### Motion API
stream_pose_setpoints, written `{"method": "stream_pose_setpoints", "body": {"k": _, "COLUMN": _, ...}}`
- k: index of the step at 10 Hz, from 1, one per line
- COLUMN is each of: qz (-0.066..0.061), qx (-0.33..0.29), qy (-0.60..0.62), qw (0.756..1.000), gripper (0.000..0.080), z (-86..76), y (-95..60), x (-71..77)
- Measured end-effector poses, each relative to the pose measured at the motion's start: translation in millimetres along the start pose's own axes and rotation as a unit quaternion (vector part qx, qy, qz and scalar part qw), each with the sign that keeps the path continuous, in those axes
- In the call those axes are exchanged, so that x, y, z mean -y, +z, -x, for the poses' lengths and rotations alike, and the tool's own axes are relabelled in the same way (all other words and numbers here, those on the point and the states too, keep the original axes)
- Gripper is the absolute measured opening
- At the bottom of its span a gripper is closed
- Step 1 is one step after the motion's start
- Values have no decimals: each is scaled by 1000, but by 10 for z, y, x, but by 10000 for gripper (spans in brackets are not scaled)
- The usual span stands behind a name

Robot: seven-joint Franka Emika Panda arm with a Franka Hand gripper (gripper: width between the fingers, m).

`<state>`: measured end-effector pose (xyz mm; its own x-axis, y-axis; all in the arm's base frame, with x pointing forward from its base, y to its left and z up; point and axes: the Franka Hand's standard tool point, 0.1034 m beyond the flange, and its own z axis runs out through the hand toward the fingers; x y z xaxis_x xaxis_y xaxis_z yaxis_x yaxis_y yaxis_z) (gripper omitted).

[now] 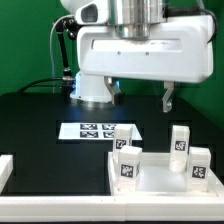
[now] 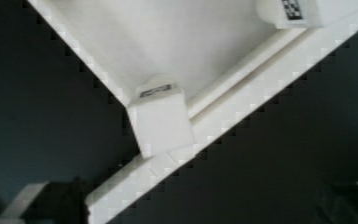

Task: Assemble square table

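Observation:
The square table's white slab [image 1: 155, 183] lies at the front right of the black table, rimmed underside up. Several short white tagged legs stand upright on it near its corners: one at the back left [image 1: 123, 137], one at the back right [image 1: 180, 141], two in front [image 1: 128, 166] [image 1: 200, 166]. My gripper [image 1: 143, 99] hangs above the slab's back edge, open, its fingers [image 1: 168, 98] wide apart with nothing between them. The wrist view looks down on the slab's rim [image 2: 229, 95], one leg [image 2: 158, 125] against it, and another tagged leg [image 2: 297, 10] at the frame's edge.
The marker board [image 1: 92, 129] lies flat just behind the slab, towards the exterior view's left. The white robot base [image 1: 92, 88] stands behind it. A white raised edge [image 1: 5, 172] shows at the exterior view's far left front.

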<state>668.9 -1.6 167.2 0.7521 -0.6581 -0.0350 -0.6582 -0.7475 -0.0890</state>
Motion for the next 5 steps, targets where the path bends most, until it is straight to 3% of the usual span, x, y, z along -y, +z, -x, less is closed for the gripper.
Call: {"method": "stream_pose_setpoints", "body": {"k": 5, "qz": 1, "qx": 0, "qy": 1, "qw": 1000, "gripper": 649, "z": -3, "y": 39, "x": -12}}
